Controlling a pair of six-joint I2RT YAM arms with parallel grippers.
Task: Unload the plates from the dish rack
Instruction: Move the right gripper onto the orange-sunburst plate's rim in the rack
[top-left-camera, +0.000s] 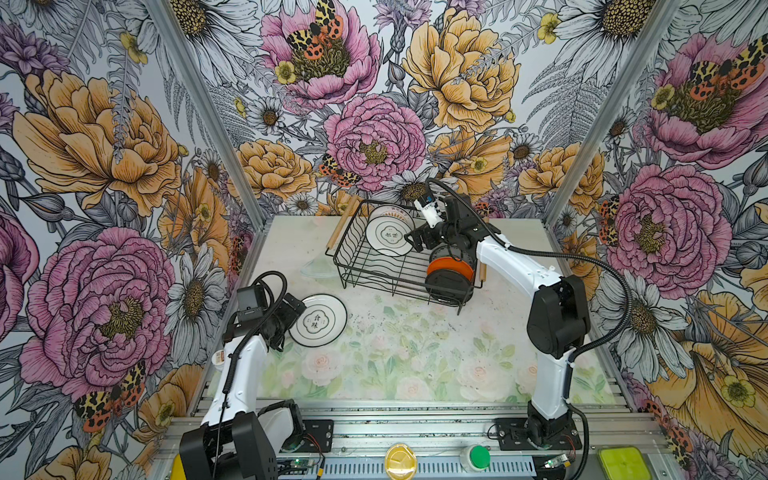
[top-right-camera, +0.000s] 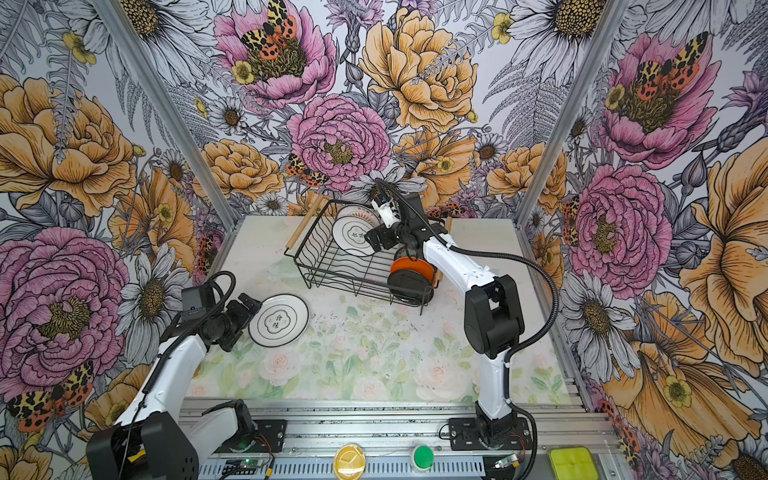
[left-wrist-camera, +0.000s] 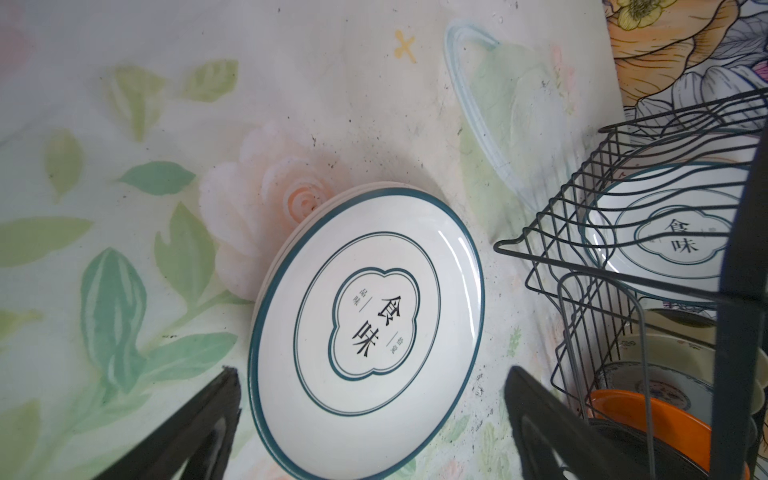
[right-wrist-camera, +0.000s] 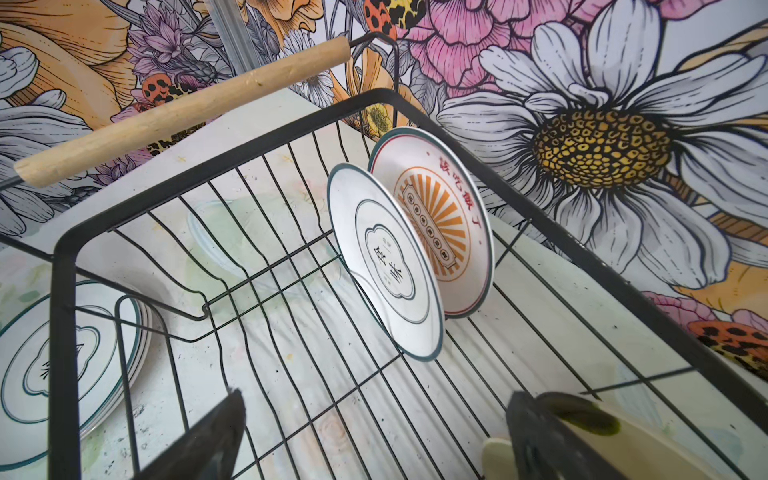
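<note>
Floral-print table (top-left-camera: 415, 345): dish rack (top-left-camera: 382, 270) stands far centre, pale green-and-blue printed pattern just left of it, stack of white plates (top-left-camera: 318, 320) sits near left, apart from the rack.

The table plate (left-wrist-camera: 365, 328) reads 食味 in dark characters; its smaller side characters are illegible. The front rack plate (left-wrist-camera: 673, 237) also reads 食味. The sunburst plate (right-wrist-camera: 453, 216) carries red 该吃饭了.

One dish rack (top-left-camera: 374, 272); two white plates (right-wrist-camera: 386, 266); perhaps four bunched plates (top-left-camera: 451, 268); one table stack (top-left-camera: 318, 320).
</note>
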